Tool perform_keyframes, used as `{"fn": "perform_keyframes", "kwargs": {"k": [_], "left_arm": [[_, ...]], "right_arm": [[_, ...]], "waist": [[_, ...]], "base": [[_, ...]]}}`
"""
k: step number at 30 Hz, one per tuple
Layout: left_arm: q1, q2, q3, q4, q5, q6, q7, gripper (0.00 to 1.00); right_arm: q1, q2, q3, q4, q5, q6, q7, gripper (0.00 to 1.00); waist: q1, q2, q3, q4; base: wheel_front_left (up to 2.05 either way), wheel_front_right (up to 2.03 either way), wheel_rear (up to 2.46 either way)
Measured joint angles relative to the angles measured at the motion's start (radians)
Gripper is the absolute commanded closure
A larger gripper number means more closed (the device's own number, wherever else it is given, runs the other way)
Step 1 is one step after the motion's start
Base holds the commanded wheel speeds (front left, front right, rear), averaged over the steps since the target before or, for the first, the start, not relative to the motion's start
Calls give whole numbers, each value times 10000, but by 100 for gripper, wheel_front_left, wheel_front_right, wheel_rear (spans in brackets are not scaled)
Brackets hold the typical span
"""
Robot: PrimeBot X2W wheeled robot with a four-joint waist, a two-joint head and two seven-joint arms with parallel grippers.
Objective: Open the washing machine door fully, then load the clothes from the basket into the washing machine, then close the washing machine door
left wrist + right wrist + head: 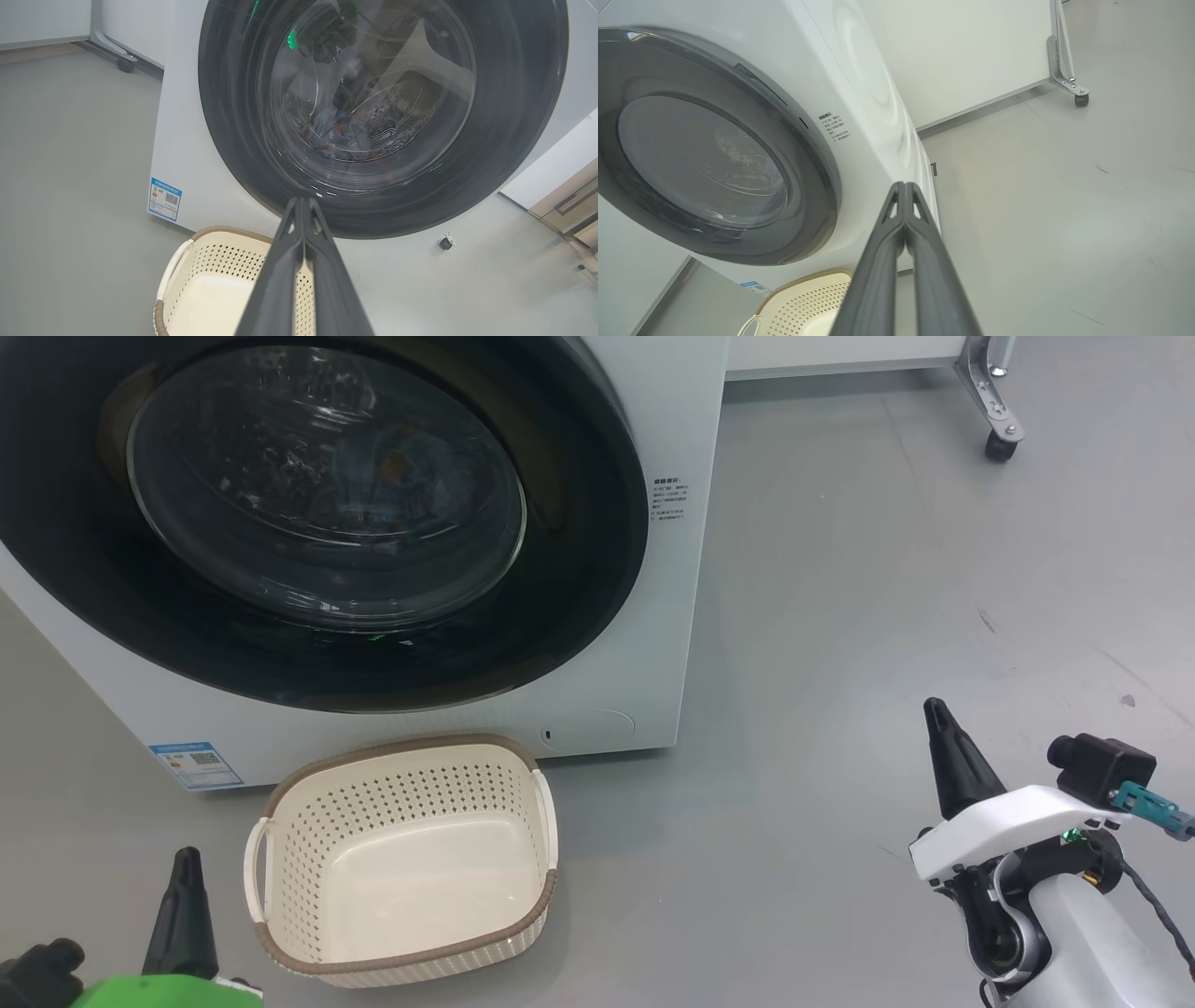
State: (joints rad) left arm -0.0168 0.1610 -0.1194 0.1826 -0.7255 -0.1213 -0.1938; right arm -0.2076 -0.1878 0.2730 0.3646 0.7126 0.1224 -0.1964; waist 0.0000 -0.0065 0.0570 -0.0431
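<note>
The white washing machine [663, 644] stands ahead with its round black-rimmed door [327, 523] shut flat against its front. Through the door glass [369, 84] in the left wrist view I make out light blue clothes [338, 135] lying in the steel drum. The cream perforated basket [401, 859] with a brown rim sits on the floor just before the machine, nothing inside it. My left gripper [185, 859] is shut at the lower left, beside the basket's left handle. My right gripper [934, 709] is shut at the lower right, well clear of the machine. Both hold nothing.
Grey floor stretches to the right of the machine. A white panel on a metal bracket with a caster [999, 443] stands at the back right. A blue label [196, 763] sits on the machine's lower left corner. Another small caster [446, 242] shows beside the machine.
</note>
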Motion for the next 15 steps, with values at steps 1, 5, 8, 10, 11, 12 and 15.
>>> {"fn": "perform_keyframes", "kwargs": {"k": [1, 5, 8, 10, 11, 12, 15], "left_arm": [[0, -13, 31, 0, -105, 2, 19, 100], [-1, -42, 142, 8, -550, 8, 188, 100], [-1, -67, 188, 12, -917, 10, 278, 100], [-2, -77, 219, 15, -1118, 23, 366, 100], [-2, -86, 236, 19, -1195, 25, 376, 100], [-2, -100, 253, 19, -1289, 25, 428, 100], [-4, -180, 339, 27, -1755, 98, 543, 100]], "right_arm": [[1, 12, -48, -21, 113, 0, 10, 100], [29, 54, -228, -79, 548, -4, 190, 100], [67, 107, -370, -125, 878, -21, 303, 100], [133, 146, -470, -173, 1099, -92, 359, 100], [184, 161, -514, -188, 1202, -92, 410, 100], [220, 176, -550, -190, 1319, -92, 435, 100], [229, 251, -742, -274, 1751, -94, 575, 100]], "waist": [[0, 0, -7, 5], [0, 0, -35, 26], [0, 0, -55, 42], [0, 0, -68, 52], [0, 0, -75, 57], [0, 0, -82, 62], [0, 0, -109, 83]], "base": [[0, 0, 0], [0, 0, 0], [0, 0, 0], [0, 0, 0], [0, 0, 0], [0, 0, 0], [0, 0, 0]]}}
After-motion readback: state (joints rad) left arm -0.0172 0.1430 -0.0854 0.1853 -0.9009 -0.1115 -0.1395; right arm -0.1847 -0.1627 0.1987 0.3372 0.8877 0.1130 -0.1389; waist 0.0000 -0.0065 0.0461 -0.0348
